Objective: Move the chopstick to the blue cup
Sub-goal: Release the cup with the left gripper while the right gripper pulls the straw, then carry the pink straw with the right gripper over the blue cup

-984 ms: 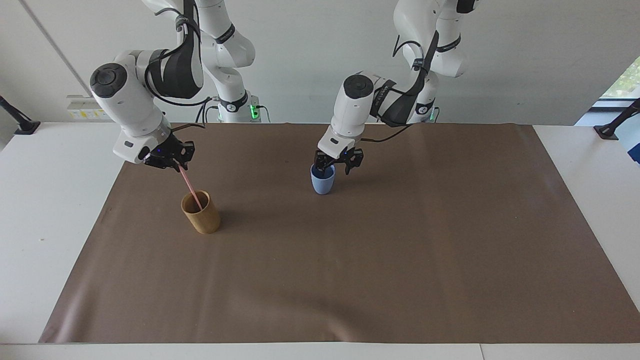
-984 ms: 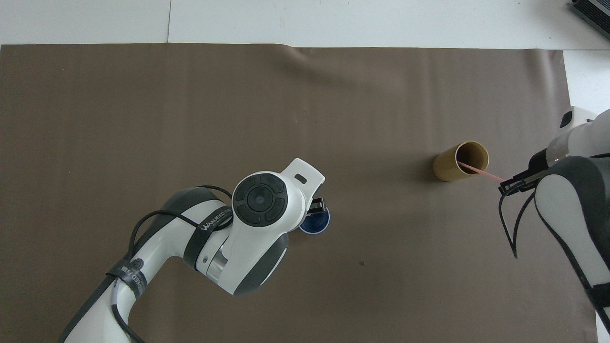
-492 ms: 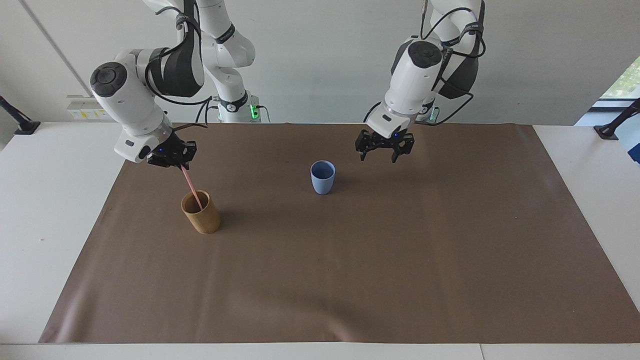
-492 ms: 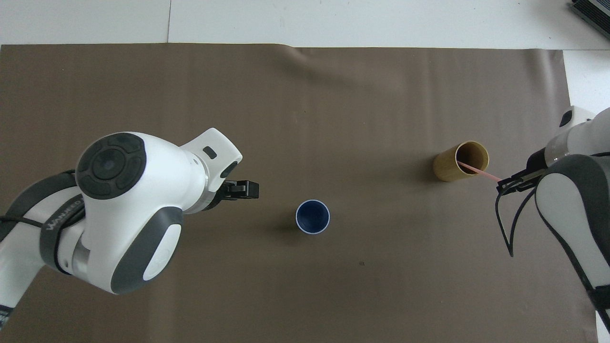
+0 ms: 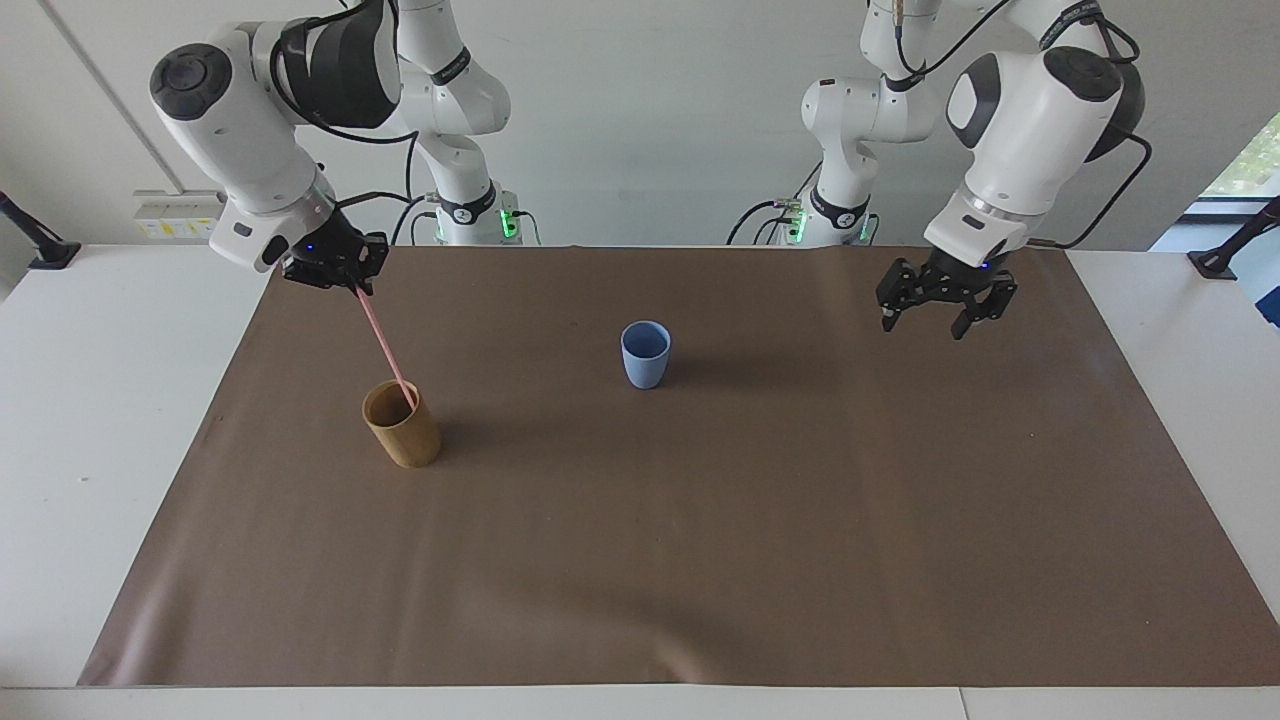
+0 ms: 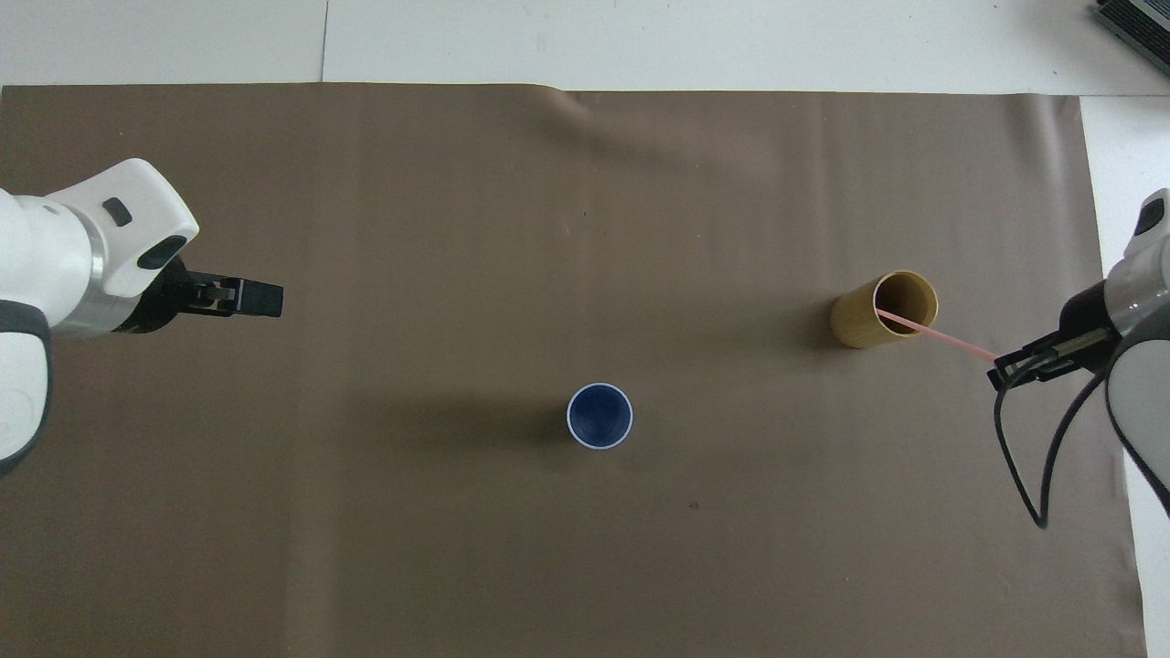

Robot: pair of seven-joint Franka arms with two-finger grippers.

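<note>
**Chopstick: top end clamped by right gripper, tip not yet out of the tan cup**

Chopstick [image 5: 383, 343] runs slanted, not vertical. Upper end is pinched in the right gripper [image 5: 340, 277], whose fingertips are closed on it. Lower end sits inside the tan cup [image 5: 402, 426], leaning on the rim nearest the robots. Long axis tilts from the cup up toward the robots and the right arm's end of the table; the overhead view confirms it, with the stick coming out of the cup mouth toward the gripper [image 6: 1024, 367].

Key relation: the blue cup [image 5: 646, 354] stands upright and empty mid-mat, well apart from the tan cup, toward the left arm's end and a bit nearer the robots. Judgement: the tip must clear the tan rim first, pulled along the stick's own slant or straight up, or it may tip that cup. Then carry it sideways over the blue mouth and turn it more upright before lowering.

Left gripper [image 5: 946, 300] hangs with jaws apart over the mat near the left arm's end, holding nothing, still moving away from the blue cup. The right arm has the job.
</note>
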